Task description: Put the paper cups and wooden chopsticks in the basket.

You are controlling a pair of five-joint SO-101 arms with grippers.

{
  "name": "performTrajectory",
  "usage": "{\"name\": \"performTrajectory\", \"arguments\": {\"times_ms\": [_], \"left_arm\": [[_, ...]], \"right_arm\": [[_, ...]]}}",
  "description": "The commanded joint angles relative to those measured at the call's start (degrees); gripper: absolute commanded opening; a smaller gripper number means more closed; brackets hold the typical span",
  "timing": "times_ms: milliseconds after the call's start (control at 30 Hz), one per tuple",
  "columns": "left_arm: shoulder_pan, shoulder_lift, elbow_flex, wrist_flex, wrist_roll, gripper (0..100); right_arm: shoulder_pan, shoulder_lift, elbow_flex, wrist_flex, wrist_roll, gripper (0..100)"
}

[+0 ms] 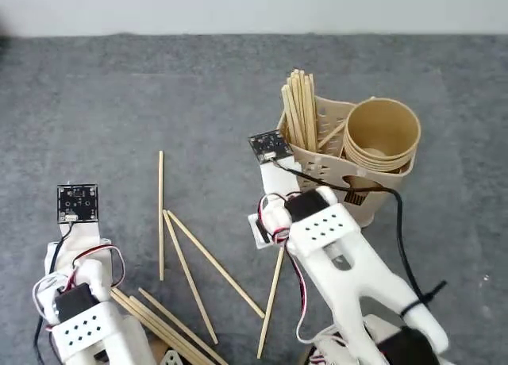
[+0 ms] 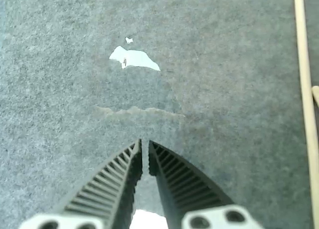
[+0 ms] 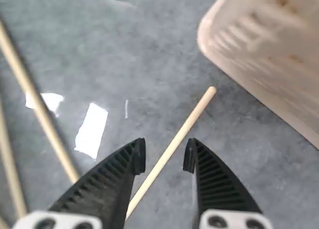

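While the right gripper (image 3: 163, 157) hung low over the mat (image 1: 119, 95) with its jaws parted and nothing in them, one chopstick (image 3: 172, 147) lay on the mat between the jaws, its far tip just short of the basket (image 3: 259, 55). The step in hand was judged to be the pinch on this stick. To do it well, the jaws would need to drop until both flanked the shaft at mat level, then close squarely across it, since a thin round stick seemed apt to roll or swivel out of a slanted grip. A hold near the far end would probably leave the long near part sagging, so the lift ought to clear the rim, with the stick tilted upright before release. The basket stood at the far right, with stacked cups (image 1: 383, 135) in its right part and a bundle (image 1: 300, 111) of sticks upright in its left. Other loose chopsticks (image 1: 189, 274) lay to the near left. The left gripper (image 2: 145, 152) was closed on nothing, above the mat at the near left.
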Motion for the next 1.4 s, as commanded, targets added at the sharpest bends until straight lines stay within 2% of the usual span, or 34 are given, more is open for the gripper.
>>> {"name": "performTrajectory", "arguments": {"times_ms": [0,267,500,800,1000,1100,1267,1367], "left_arm": [[0.44,-0.53,-1.10,-1.14,-0.53,3],[0.44,-0.53,-1.10,-1.14,-0.53,3],[0.44,-0.53,-1.10,-1.14,-0.53,3],[0.44,-0.53,-1.10,-1.14,-0.53,3],[0.44,-0.53,-1.10,-1.14,-0.53,3],[0.44,-0.53,-1.10,-1.14,-0.53,3],[0.44,-0.53,-1.10,-1.14,-0.53,3],[0.35,-0.53,-1.10,-1.14,-0.53,3]], "right_arm": [[1.01,4.26,-0.35,-1.98,-0.62,13.7],[0.84,15.08,-0.53,-5.32,-0.62,13.4],[0.31,15.16,-0.62,-5.58,-0.62,13.4],[0.31,-1.63,-0.62,-2.33,-0.09,13.4],[0.13,-17.54,-0.62,0.84,4.22,13.5],[-2.95,-22.90,-0.62,3.12,4.31,13.6],[-10.86,-22.29,-0.18,8.13,3.78,13.6],[-11.03,-17.54,-0.18,8.48,1.32,13.7]]}}
